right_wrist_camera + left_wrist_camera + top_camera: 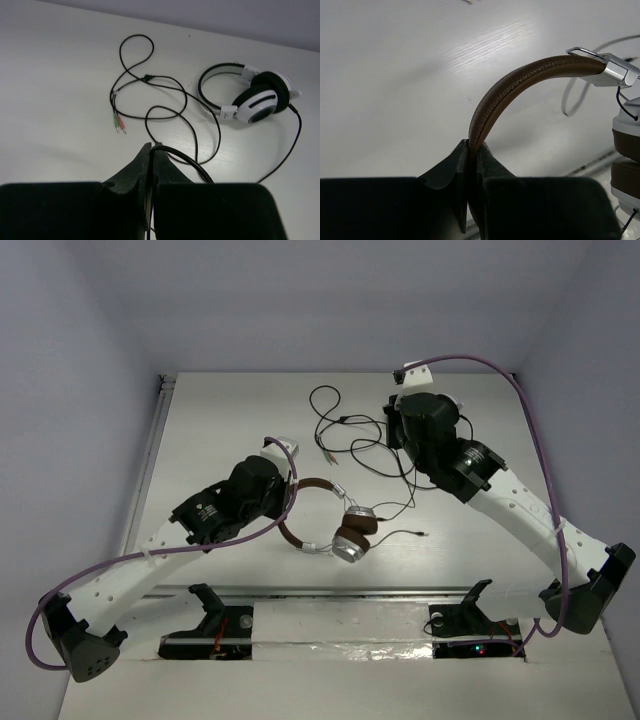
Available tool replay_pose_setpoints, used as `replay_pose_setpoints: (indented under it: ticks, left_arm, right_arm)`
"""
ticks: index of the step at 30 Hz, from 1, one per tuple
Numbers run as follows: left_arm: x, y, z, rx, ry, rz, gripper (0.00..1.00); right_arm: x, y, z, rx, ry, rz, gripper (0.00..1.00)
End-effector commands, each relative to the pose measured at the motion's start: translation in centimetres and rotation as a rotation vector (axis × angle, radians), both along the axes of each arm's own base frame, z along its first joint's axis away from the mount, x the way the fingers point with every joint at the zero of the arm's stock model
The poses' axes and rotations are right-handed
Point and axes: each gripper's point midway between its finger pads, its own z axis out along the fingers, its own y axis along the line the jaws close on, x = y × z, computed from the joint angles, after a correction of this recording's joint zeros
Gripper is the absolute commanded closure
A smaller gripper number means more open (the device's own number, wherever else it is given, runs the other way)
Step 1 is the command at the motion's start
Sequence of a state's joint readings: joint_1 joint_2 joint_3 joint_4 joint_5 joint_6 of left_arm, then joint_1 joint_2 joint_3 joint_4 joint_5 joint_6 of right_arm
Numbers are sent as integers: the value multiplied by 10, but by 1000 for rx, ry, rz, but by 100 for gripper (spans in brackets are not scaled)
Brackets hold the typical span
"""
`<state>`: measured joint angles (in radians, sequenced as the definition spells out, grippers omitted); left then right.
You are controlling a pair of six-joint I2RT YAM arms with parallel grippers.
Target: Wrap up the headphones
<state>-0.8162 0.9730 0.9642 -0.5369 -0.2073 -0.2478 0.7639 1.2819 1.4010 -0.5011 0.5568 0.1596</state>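
Altogether, one brown headphones (355, 532), one white headset (257, 102)

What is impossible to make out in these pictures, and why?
Top view: the white-and-black headset is hidden behind the right arm.
Left wrist view: the brown headphones' ear cups are cut off by the right edge.
Right wrist view: the right tool's fingers hide whether they pinch the black cable.

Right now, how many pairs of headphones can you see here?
2. The brown headphones sit mid-table, their headband pinched in the left gripper. The white-and-black headphones lie farther back and show only in the right wrist view. No others show.
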Motion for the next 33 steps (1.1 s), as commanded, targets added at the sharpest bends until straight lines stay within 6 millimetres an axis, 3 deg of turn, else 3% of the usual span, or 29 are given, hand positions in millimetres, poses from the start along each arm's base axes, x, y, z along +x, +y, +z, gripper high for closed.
replay_pose_setpoints:
  ticks: [1,4,5,8,10,11,17,18,19,21,22,24,26,28,30,33]
  left_arm:
    - [-23,-42,33,-200,-9,-235,100]
    - [-44,-66,49,-322,7,-386,100]
    - [-46,-73,58,-360,-8,-419,100]
    - [-60,-83,80,-451,-25,-503,100]
    - [-57,-80,93,-464,-59,-486,100]
    - [-50,-69,92,-422,-74,-419,100]
    - [-63,-77,96,-488,-55,-500,100]
    - [-64,-79,97,-501,-52,-509,100]
    - [-67,-84,103,-529,-62,-544,100]
    - [-70,-89,108,-567,-54,-559,100]
    - [-69,-91,112,-585,-62,-562,100]
    - [-64,-91,113,-590,-59,-522,100]
    - [-47,-81,106,-559,-61,-425,100]
    - [-29,-68,94,-530,-50,-307,100]
    - [-13,-56,80,-498,-46,-207,100]
    - [16,-33,70,-503,-59,-73,100]
  right_arm:
    - [19,15,53,129,-180,57,100]
    - [33,29,44,146,-164,125,100]
    - [36,41,32,157,-127,169,100]
    - [46,45,16,192,-97,200,100]
    - [54,39,3,218,-73,194,100]
    - [51,38,3,304,-58,242,100]
    - [70,11,7,421,-45,230,92]
    - [72,14,6,432,-32,249,87]
    - [79,22,-4,432,4,267,71]
    - [81,31,-16,443,63,291,60]
    - [83,33,-22,451,85,286,48]
    - [83,31,-24,504,124,315,37]
    - [69,37,-15,567,184,432,29]
    - [62,25,-2,615,200,469,26]
    - [32,30,14,665,216,580,20]
    - [-3,36,23,722,233,691,14]
